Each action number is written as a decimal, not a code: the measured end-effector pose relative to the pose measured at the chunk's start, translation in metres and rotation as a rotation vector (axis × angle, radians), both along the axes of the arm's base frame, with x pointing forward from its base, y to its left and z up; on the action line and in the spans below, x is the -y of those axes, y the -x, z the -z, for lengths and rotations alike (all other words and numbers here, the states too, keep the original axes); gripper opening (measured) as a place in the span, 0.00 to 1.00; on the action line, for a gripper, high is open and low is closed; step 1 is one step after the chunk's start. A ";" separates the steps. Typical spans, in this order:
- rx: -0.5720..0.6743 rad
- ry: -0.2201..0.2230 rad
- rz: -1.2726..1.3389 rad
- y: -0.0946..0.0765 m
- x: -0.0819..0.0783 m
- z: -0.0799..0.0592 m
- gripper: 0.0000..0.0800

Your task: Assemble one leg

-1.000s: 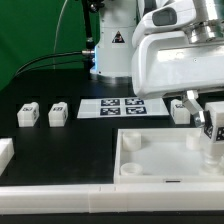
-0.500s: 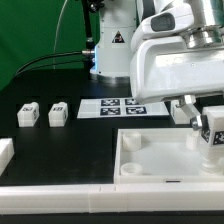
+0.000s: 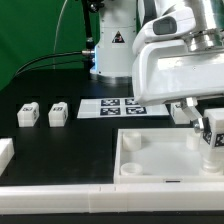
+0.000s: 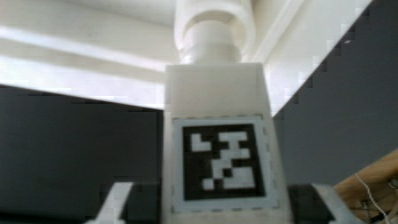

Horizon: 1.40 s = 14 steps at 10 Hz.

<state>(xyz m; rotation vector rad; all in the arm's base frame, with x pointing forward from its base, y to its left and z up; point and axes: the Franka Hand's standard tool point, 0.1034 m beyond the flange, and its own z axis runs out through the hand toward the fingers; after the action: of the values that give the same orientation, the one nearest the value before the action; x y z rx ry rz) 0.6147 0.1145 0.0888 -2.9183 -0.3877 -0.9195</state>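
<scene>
My gripper (image 3: 212,124) is at the exterior view's right, shut on a white leg (image 3: 213,134) with a black-and-white tag. It holds the leg upright over the right corner of the large white square panel (image 3: 150,165). In the wrist view the leg (image 4: 217,130) fills the middle between my fingers, tag facing the camera, its round peg pointing away; the gripper (image 4: 217,206) shows at the edge. Two more legs (image 3: 27,114) (image 3: 58,114) stand at the left. Another leg (image 3: 181,111) stands behind my gripper.
The marker board (image 3: 122,106) lies flat in the middle of the black table. The robot base (image 3: 110,50) stands behind it. A white block (image 3: 5,152) sits at the left edge. A long white bar (image 3: 60,200) runs along the front.
My gripper has sunk slightly with the leg toward the panel's right corner. The other legs have not moved.
</scene>
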 end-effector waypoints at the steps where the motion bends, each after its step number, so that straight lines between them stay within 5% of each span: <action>1: -0.003 0.001 0.000 0.001 0.000 0.001 0.37; 14: -0.009 0.005 -0.003 0.001 0.002 0.008 0.37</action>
<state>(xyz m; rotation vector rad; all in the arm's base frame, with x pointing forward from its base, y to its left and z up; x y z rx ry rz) 0.6136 0.1124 0.0808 -2.9247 -0.3942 -0.9061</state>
